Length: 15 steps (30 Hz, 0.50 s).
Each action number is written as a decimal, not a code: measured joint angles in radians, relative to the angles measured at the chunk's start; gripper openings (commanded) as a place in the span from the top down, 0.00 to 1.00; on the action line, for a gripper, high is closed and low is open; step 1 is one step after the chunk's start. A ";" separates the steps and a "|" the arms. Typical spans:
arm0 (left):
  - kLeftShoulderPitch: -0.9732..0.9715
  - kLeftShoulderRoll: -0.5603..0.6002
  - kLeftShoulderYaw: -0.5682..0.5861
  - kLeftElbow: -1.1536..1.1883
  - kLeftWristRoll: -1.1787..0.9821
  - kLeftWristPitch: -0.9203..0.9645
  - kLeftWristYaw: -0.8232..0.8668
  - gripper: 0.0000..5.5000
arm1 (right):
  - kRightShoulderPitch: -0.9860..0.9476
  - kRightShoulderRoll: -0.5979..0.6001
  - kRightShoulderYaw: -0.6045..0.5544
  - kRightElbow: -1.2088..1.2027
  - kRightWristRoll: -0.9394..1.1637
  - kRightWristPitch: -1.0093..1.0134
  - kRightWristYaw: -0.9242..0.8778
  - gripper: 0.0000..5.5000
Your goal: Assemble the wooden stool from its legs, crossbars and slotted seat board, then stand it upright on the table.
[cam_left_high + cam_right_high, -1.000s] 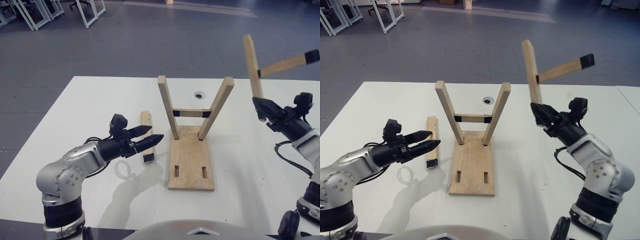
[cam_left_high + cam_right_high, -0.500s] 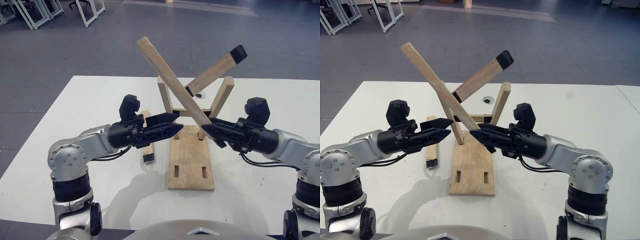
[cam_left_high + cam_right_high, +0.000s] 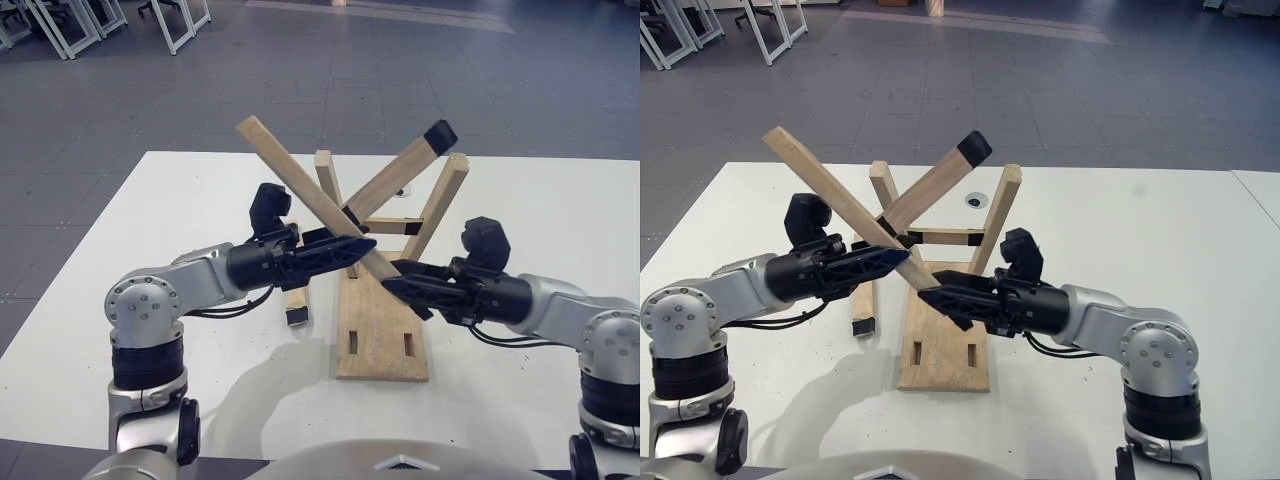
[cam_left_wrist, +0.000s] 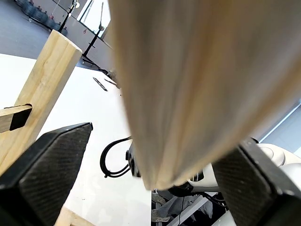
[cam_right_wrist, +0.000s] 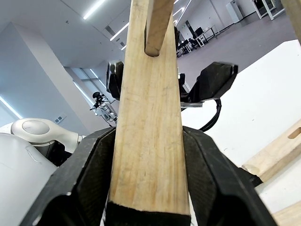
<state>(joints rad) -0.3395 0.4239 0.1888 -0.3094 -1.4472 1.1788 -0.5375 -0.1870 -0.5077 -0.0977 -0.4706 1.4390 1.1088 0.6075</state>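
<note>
Right fingers (image 3: 395, 287): you hold them clamped on the low end of the leg (image 3: 290, 165), its crossbar (image 3: 400, 172) pointing to 1 o'clock. Left fingers (image 3: 355, 247): parted, straddling that leg. Seat board (image 3: 385, 340): flat mid-worktop (image 3: 200, 190), leg pair (image 3: 440, 200) standing at its 12 o'clock end.

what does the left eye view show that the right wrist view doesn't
Left eye view: the whole slotted seat board lying flat, with a leg pair standing in its far slots and the near slots free. Right wrist view: up close, fingers of the right gripper clamped on the held leg, and the crossbar entering its hole. Both: that leg in the right gripper, the left gripper at it, and the white table.
</note>
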 measured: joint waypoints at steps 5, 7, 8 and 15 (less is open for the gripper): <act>-0.006 0.002 -0.009 0.024 -0.061 -0.004 0.009 0.39 | 0.011 -0.003 0.027 -0.003 -0.024 -0.019 0.001 0.61; -0.007 0.010 -0.014 0.028 -0.077 -0.004 0.010 0.45 | 0.013 -0.004 0.032 -0.003 -0.025 -0.028 0.001 0.61; -0.007 0.017 -0.019 0.028 -0.079 -0.004 0.009 0.47 | 0.014 -0.004 0.033 -0.003 -0.027 -0.034 0.001 0.61; -0.007 0.047 -0.030 0.027 -0.089 -0.008 0.004 0.61 | 0.014 -0.005 0.039 -0.005 -0.032 -0.045 -0.001 0.61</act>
<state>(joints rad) -0.3462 0.4707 0.1592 -0.2825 -1.5358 1.1705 -0.5338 -0.1730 -0.5128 -0.0583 -0.4761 1.4067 1.0640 0.6062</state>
